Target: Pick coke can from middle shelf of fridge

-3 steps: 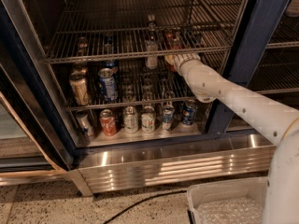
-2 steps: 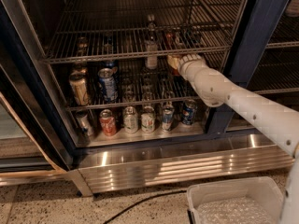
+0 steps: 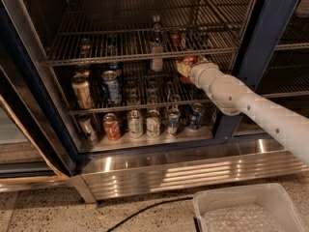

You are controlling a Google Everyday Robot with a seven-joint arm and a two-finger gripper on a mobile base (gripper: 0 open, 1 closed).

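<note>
- The gripper (image 3: 186, 67) is inside the fridge (image 3: 256, 47), just under the upper rack, and clenched on the coke can (image 3: 189, 61) (only the can's red top shows between the tan fingers).
- The can is over the right part of the middle shelf (image 3: 140, 106); whether it touches the wire I cannot tell.
- A clear bottle (image 3: 156, 52) stands left of it on the middle shelf.
- A blue can (image 3: 111, 87) stands farther left on the middle shelf.
- A white bin (image 3: 246, 209) sits on the floor outside.

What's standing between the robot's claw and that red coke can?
Nothing visible. The claw is right at the coke can, over the right end of the middle shelf in the fridge; the cans below stand clear of both.
</note>
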